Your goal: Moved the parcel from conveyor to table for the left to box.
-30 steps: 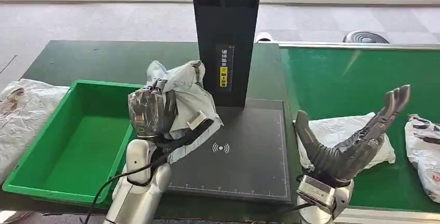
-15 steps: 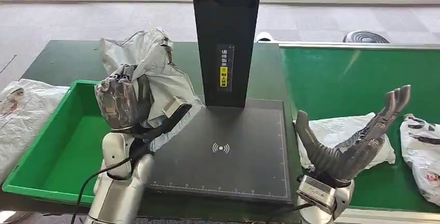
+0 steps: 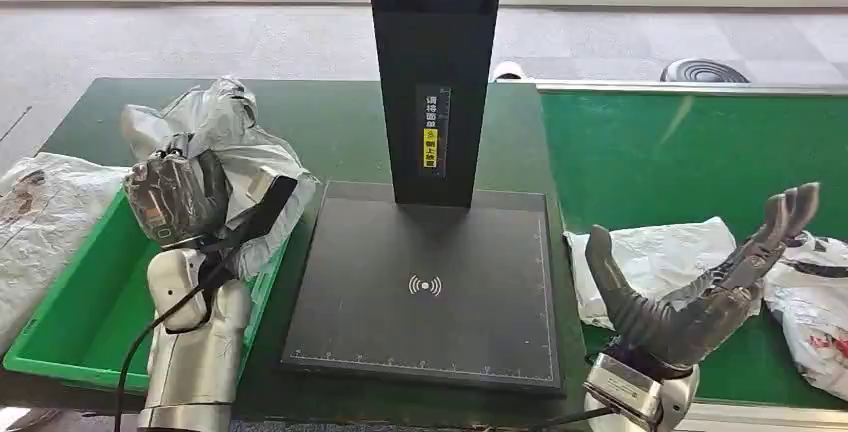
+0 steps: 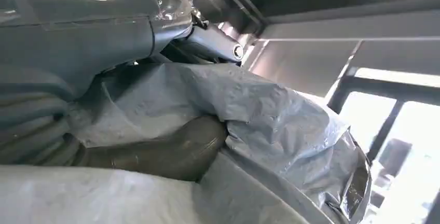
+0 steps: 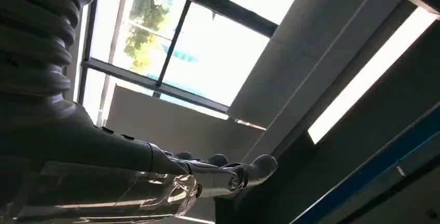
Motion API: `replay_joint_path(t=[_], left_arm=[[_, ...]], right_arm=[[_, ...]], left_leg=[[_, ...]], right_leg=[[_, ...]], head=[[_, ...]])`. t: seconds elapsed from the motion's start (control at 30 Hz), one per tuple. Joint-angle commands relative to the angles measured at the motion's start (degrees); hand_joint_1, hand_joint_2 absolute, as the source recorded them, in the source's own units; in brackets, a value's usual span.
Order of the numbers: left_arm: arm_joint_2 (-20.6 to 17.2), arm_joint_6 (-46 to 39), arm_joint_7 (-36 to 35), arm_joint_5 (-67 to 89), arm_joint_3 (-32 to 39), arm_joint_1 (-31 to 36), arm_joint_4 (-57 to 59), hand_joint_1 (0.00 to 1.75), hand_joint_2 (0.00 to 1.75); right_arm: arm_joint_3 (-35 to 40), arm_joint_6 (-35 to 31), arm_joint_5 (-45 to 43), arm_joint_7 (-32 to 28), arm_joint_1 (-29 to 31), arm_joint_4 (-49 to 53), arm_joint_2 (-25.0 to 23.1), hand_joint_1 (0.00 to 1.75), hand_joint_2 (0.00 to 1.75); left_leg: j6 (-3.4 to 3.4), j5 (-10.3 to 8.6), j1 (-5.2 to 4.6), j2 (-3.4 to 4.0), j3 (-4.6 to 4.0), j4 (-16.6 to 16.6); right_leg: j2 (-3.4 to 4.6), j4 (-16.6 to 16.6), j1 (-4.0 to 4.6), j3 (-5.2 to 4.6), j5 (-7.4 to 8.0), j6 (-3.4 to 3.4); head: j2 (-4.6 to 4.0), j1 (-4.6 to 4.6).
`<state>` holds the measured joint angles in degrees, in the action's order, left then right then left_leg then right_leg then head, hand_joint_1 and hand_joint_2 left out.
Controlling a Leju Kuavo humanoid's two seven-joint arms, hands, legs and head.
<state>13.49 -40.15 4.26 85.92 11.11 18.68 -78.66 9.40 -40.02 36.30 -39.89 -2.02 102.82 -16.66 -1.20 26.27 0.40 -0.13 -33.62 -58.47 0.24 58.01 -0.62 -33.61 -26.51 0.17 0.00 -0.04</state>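
Left hand (image 3: 178, 197) grips upright grey parcel (image 3: 235, 147) above green bin (image 3: 75, 322); right hand (image 3: 690, 287) splayed, holding nothing.

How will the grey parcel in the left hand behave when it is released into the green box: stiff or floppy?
Probably floppy: the grey parcel is a crumpled plastic bag that folds and sags around the left hand. It seems light, since the bunched film stands up above the hand. It will likely slump, not roll, in the green box.
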Motion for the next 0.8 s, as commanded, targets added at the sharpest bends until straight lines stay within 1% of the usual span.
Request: replay_joint_path(t=[0.03,0.07,0.2,0.33,0.53,0.57,0.6,0.67,0.8], left_arm=[[3.1,0.2,3.0,-0.4,15.0,5.5,9.1,1.75,1.75],[3.1,0.2,2.9,-0.7,15.8,5.8,9.3,1.75,1.75],[2.9,0.2,3.1,-0.9,16.5,5.5,8.9,1.75,1.75],[2.9,0.2,3.5,-1.2,16.8,5.2,8.5,1.75,1.75],[3.1,0.2,4.5,-1.6,18.2,5.0,7.9,1.75,1.75],[3.2,0.2,4.8,-1.7,18.7,4.7,7.0,0.12,1.75],[3.9,0.2,6.2,-2.1,20.2,4.3,5.3,0.00,1.75],[4.1,0.2,6.4,-1.9,20.6,4.3,4.8,0.00,1.75],[4.1,0.2,6.4,-1.9,20.6,4.3,4.8,0.00,1.75]], right_arm=[[-3.0,0.0,-0.1,-0.1,-4.1,1.1,-3.3,0.00,1.75],[-2.8,0.0,-0.1,-0.1,-4.2,1.1,-3.3,0.00,1.75],[-2.4,0.0,0.0,-0.1,-3.9,0.5,-3.3,0.00,1.75],[-2.3,0.0,0.0,-0.1,-3.6,0.0,-3.3,0.00,1.75],[-1.5,0.0,0.0,-0.1,-3.0,-1.1,-3.3,0.00,1.75],[-1.2,0.0,0.0,-0.1,-2.7,-1.7,-3.3,0.00,1.75],[-1.1,0.0,-0.1,-0.1,-2.2,-2.2,-3.3,0.00,1.75],[-1.1,0.0,-0.1,-0.1,-2.1,-2.3,-3.3,0.00,1.75],[-1.1,0.0,-0.1,-0.1,-2.1,-2.3,-3.3,0.00,1.75]], left_leg=[[0.02,-0.03,0.01,-0.15,0.05,0.1],[0.03,-0.06,0.02,-0.23,0.07,0.1],[0.01,0.00,0.01,-0.03,0.05,0.0],[0.01,-0.04,0.02,-0.14,0.06,0.1],[0.01,-0.03,0.02,-0.05,0.07,0.1],[0.01,-0.01,0.02,-0.03,0.05,0.1],[0.01,-0.08,0.05,-0.04,0.16,0.2],[0.01,0.01,0.03,0.04,0.04,0.0],[0.01,-0.02,0.03,0.00,0.08,0.1]], right_leg=[[-0.20,-0.1,0.01,0.12,-0.03,-0.02],[-0.29,-0.2,0.02,0.18,-0.02,-0.02],[-0.07,0.0,0.00,0.10,-0.01,-0.02],[-0.18,-0.1,0.01,0.12,-0.01,-0.03],[-0.09,-0.1,0.02,0.11,0.01,-0.04],[-0.07,-0.1,0.02,0.09,-0.01,-0.02],[-0.11,-0.3,0.06,0.22,0.06,-0.05],[0.01,-0.1,0.04,0.08,0.01,-0.02],[-0.04,-0.1,0.04,0.15,0.02,-0.03]], head=[[0.00,0.00],[0.00,0.00],[0.00,0.00],[0.00,0.00],[0.00,0.00],[0.00,0.00],[0.00,0.00],[0.00,0.00],[0.00,0.00]])
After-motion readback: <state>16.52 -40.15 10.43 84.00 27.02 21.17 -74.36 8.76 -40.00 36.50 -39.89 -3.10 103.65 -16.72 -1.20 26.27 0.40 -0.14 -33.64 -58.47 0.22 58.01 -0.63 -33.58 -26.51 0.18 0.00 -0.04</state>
